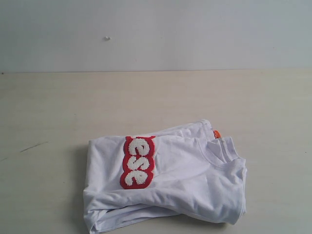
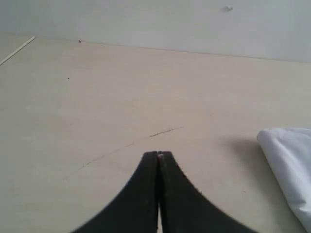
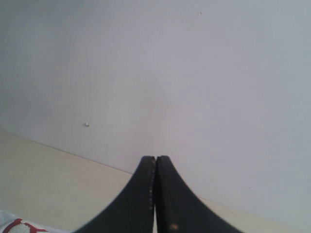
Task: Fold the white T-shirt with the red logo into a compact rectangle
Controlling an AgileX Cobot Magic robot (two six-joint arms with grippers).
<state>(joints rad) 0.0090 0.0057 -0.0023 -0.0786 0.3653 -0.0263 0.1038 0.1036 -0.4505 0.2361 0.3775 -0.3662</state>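
Note:
The white T-shirt [image 1: 185, 180] lies folded in a rough rectangle at the near middle of the table. The red logo [image 1: 137, 162] runs across its top layer, showing the fuzzy white letters "ese". The ribbed collar [image 1: 222, 148] and an orange neck tag [image 1: 216, 133] sit at the shirt's right end. Neither gripper appears in the exterior view. My left gripper [image 2: 158, 154] is shut and empty above bare table, with a corner of the shirt [image 2: 291, 165] off to one side. My right gripper [image 3: 155, 158] is shut and empty, facing the wall; a scrap of red logo [image 3: 17, 226] shows at the frame's corner.
The pale wooden table [image 1: 58, 112] runs back to a white wall [image 1: 156, 29]. A thin dark scratch [image 1: 34, 146] marks the table left of the shirt.

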